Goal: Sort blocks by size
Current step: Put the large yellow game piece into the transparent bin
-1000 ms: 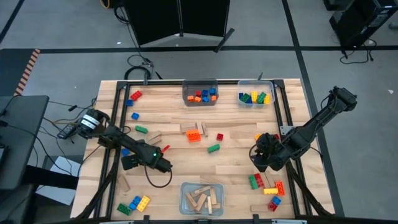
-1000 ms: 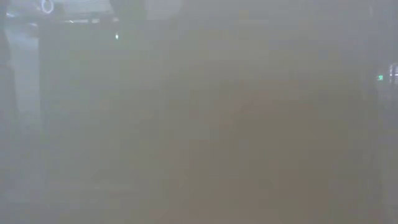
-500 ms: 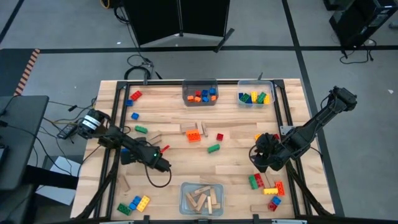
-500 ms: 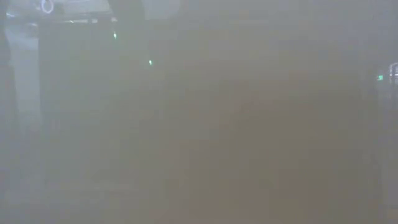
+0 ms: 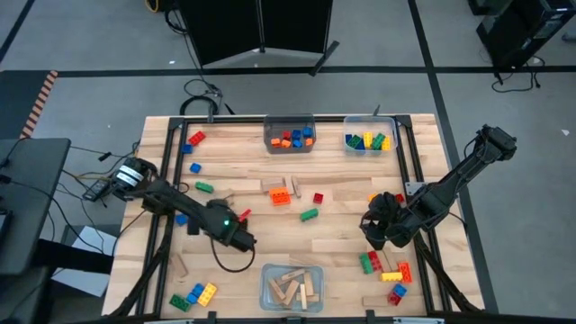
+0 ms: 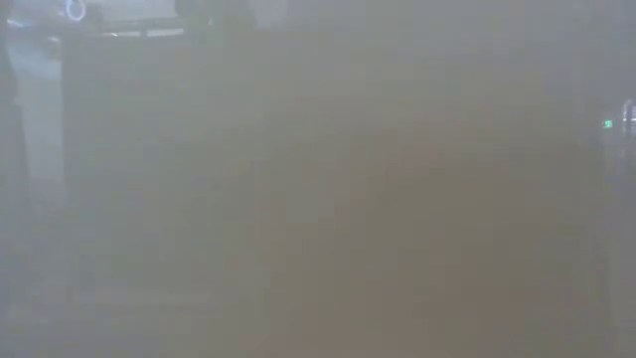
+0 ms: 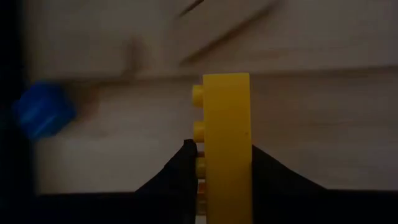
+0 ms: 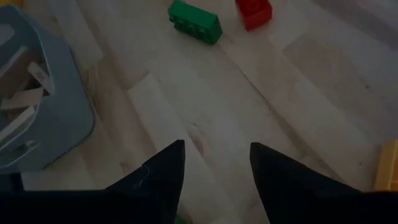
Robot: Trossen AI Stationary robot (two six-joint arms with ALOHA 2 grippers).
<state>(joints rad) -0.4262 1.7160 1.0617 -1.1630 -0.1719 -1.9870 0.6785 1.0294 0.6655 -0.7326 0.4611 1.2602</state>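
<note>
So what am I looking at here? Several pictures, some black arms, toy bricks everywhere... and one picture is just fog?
It is a robot with two dark arms at a wooden table, sorting toy blocks. The top picture looks straight down on everything. The foggy one comes from a camera at table height and shows nothing usable. The other two come from cameras on the wrists, looking past each arm's own two fingers.

The left gripper is clamped on an upright yellow brick. The right gripper is open and holds nothing, hanging above bare wood near a green brick.

Loose bricks lie scattered about. A dark grey bin and a clear one at the far edge hold coloured bricks, and one bin at the near edge holds tan wooden blocks.
</note>
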